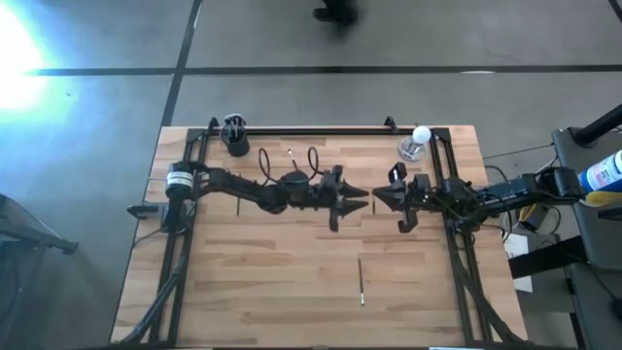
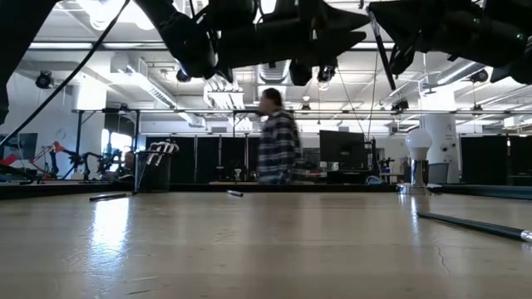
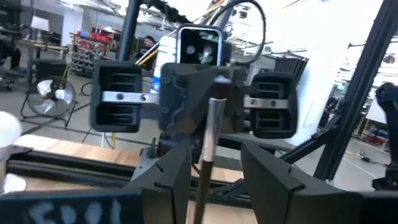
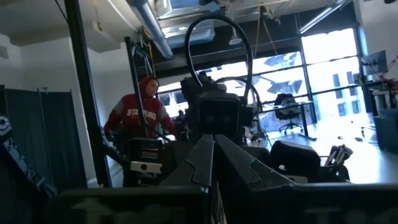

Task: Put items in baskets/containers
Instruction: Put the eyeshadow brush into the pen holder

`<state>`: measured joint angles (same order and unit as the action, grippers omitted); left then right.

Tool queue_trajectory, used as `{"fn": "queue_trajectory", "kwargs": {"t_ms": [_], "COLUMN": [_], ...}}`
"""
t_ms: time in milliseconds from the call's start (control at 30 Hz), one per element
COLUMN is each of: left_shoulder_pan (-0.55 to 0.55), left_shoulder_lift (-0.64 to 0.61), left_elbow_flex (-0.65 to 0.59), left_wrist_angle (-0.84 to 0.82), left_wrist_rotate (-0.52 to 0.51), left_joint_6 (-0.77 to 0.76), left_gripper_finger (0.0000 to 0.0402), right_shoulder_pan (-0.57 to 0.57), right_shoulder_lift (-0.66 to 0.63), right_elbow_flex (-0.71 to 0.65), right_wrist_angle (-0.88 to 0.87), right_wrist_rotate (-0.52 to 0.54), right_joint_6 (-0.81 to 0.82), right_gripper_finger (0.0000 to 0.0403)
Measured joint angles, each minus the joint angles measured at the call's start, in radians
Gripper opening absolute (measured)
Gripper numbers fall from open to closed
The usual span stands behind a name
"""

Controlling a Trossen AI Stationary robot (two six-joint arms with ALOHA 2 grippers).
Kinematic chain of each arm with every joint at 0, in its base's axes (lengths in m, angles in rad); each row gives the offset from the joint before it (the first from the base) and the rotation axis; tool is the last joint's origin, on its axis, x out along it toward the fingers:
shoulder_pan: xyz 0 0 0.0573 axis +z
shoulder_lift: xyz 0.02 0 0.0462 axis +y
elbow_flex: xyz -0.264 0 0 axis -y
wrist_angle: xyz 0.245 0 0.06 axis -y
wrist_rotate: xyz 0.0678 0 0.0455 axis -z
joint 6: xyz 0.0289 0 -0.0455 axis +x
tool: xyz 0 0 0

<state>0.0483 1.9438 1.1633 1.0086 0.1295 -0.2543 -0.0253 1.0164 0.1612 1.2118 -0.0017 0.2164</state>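
Note:
A thin dark stick hangs tilted in the air over the middle of the table, and it also shows in the low view as the stick. My right gripper is shut on it. My left gripper faces it tip to tip and is open, its fingertips just short of the stick. A black cup with several sticks upright in it stands at the far left. One long stick lies flat near the front edge, and a short one lies by the cup. My right gripper pinches the stick near its upper end between its two shut fingers. The fingers come about level from the table's right and lie across the stick. The stick hangs below them, tilted and clear of the table.
A white bulb on a stand sits at the far right corner. Dark frame rails run along the table's far edge and sides. A person in a checked shirt is in the room behind the table.

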Motion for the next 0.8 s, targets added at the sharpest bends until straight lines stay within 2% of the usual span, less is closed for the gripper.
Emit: {"fn": "queue_trajectory", "kwargs": {"t_ms": [400,600,700,800], "left_shoulder_pan": [-0.007,-0.011,-0.013,-0.013], "left_shoulder_lift": [0.0,0.0,0.0,0.0], "left_elbow_flex": [0.026,0.037,0.035,0.032], "left_wrist_angle": [-0.009,-0.018,-0.019,-0.019], "left_wrist_rotate": [0.003,0.075,0.081,0.096], "left_joint_6": [0.037,0.074,0.082,0.093], "left_gripper_finger": [0.0133,0.0132,0.0118,0.0084], "right_shoulder_pan": [0.009,0.029,0.033,0.035], "right_shoulder_lift": [0.047,0.11,0.126,0.131], "right_elbow_flex": [0.038,0.074,0.082,0.077], "right_wrist_angle": [0.0,0.006,0.017,0.043], "right_wrist_rotate": [-0.056,-0.064,-0.071,-0.082], "right_joint_6": [0.0,-0.011,-0.014,-0.011], "right_gripper_finger": [0.0008,0.0008,0.0008,0.0008]}}
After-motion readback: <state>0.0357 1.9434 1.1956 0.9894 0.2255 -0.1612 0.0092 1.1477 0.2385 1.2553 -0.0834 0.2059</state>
